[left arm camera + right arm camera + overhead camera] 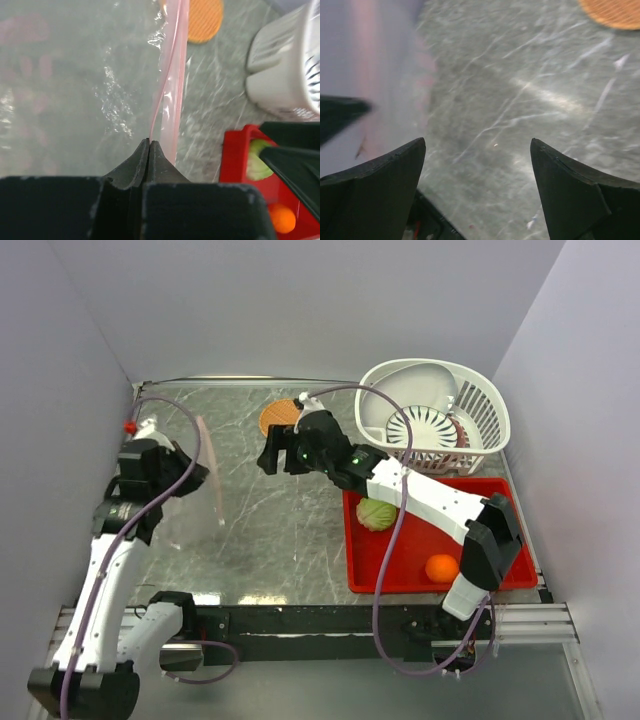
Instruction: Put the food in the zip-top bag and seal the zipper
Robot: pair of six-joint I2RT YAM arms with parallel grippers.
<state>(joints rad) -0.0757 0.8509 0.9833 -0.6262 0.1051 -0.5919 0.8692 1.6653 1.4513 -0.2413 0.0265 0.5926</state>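
Between the closed fingers of the left gripper the bag is pinched at its zipper, which runs straight away from the tips. The right gripper is held open over the table with nothing gripped, and the bag is only a pink blur beyond one fingertip. Well behind those fingers, the cabbage, partly hidden by the arm, and the orange ball are seen in the tray.
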